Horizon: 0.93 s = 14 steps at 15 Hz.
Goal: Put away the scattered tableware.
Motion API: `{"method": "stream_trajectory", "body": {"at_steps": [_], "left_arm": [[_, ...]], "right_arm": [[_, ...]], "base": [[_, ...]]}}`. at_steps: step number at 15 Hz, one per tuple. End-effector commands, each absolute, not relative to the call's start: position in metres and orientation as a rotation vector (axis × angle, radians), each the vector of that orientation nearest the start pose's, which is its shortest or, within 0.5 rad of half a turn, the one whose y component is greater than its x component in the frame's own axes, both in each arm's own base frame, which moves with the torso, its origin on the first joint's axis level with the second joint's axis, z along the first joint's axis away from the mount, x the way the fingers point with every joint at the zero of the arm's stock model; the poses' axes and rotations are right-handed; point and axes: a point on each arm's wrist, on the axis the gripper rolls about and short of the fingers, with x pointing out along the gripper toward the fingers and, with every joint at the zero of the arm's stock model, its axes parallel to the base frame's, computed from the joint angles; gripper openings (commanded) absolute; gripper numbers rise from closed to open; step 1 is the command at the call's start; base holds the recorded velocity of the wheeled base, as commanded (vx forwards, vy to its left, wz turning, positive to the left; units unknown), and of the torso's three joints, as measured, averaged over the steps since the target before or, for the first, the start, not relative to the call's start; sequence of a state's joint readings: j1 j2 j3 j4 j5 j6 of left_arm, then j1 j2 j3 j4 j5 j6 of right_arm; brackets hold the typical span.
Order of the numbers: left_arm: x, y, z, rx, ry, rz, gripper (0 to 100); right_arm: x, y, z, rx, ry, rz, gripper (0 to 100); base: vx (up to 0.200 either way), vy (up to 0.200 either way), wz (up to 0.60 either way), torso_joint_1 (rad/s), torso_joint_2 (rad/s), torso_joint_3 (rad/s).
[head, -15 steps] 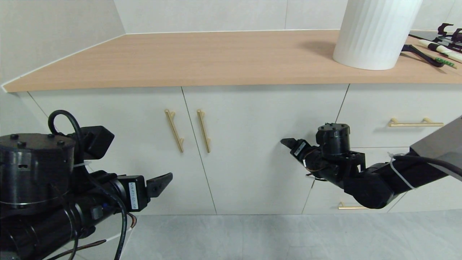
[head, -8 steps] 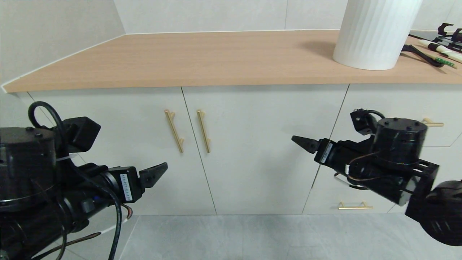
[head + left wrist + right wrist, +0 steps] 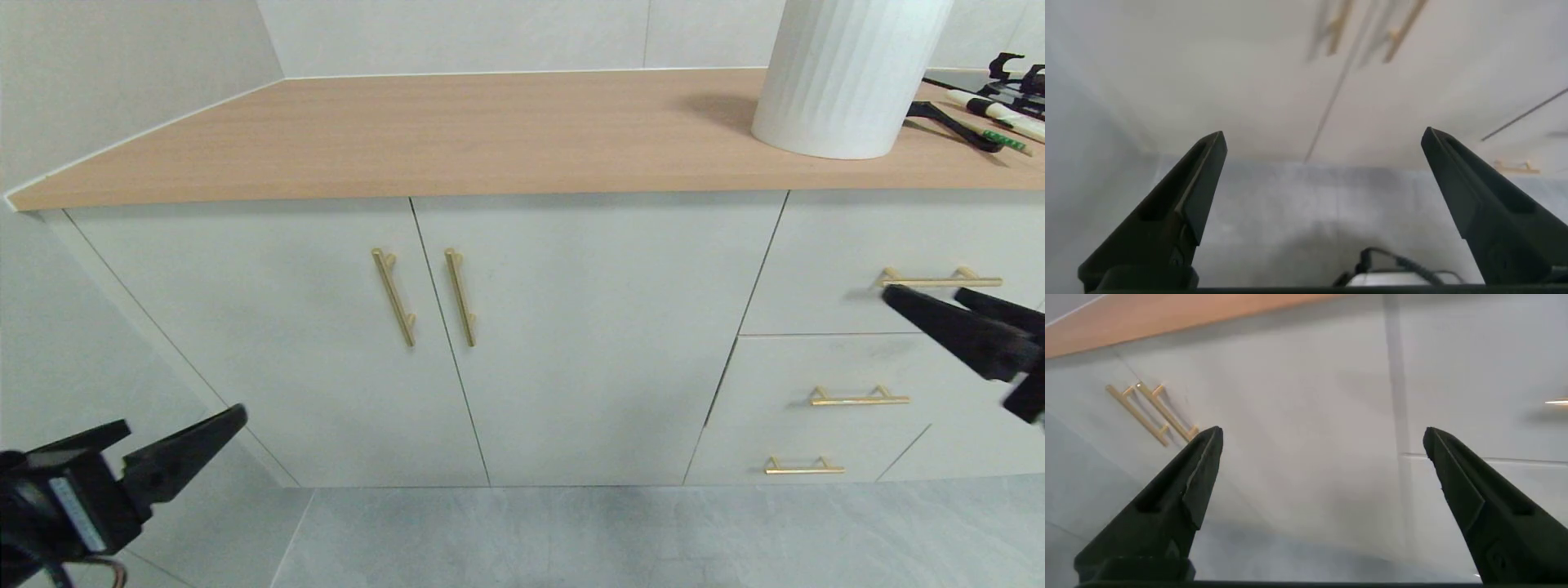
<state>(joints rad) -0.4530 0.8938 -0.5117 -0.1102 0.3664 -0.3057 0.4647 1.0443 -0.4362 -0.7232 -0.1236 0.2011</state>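
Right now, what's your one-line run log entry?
left gripper: open, empty | right gripper: open, empty, before drawers | utensils: on countertop

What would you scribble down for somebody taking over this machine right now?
Left tool: open, empty, low down, left of the cupboard doors.
Right tool: open, empty, close to the top drawer handle.
Utensils lie on the countertop beside the white ribbed container.
Drawers are shut.
Done: nothing that shows. Left: likely open a drawer, then collect and stow the utensils.
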Motion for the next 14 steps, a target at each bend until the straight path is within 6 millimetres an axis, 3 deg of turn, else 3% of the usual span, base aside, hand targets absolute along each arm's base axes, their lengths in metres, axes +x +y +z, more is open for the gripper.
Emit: {"method": "stream_trajectory", "body": {"at_steps": [1, 3, 7, 10, 12, 13, 14], "left_arm": [[0.049, -0.011, 0.21, -0.242, 0.164, 0.005, 100], [0.023, 0.0, 0.206, -0.256, 0.122, 0.039, 100], [-0.022, 0.014, 0.185, -0.215, 0.09, 0.107, 100], [-0.041, 0.016, 0.171, -0.221, 0.056, 0.176, 100], [-0.043, 0.016, 0.161, -0.212, 0.056, 0.195, 100], [-0.046, 0.014, 0.136, -0.154, 0.059, 0.256, 100], [-0.044, 0.013, 0.131, -0.145, 0.08, 0.27, 100]], "right_arm": [[0.023, 0.005, 0.227, 0.163, -0.2, 0.217, 100], [-0.008, -0.004, 0.21, 0.071, -0.2, 0.108, 100], [-0.051, -0.006, 0.188, 0.044, -0.261, 0.004, 100], [-0.07, -0.002, 0.173, -0.002, -0.306, -0.094, 100], [-0.071, -0.002, 0.169, -0.03, -0.3, -0.109, 100], [-0.067, -0.004, 0.163, -0.053, -0.267, -0.181, 100], [-0.065, -0.004, 0.159, -0.052, -0.253, -0.197, 100]], "base": [[0.0, 0.0, 0.0, 0.0, 0.0, 0.0], [0.0, 0.0, 0.0, 0.0, 0.0, 0.0], [0.0, 0.0, 0.0, 0.0, 0.0, 0.0], [0.0, 0.0, 0.0, 0.0, 0.0, 0.0], [0.0, 0.0, 0.0, 0.0, 0.0, 0.0], [0.0, 0.0, 0.0, 0.0, 0.0, 0.0], [0.0, 0.0, 0.0, 0.0, 0.0, 0.0]]}}
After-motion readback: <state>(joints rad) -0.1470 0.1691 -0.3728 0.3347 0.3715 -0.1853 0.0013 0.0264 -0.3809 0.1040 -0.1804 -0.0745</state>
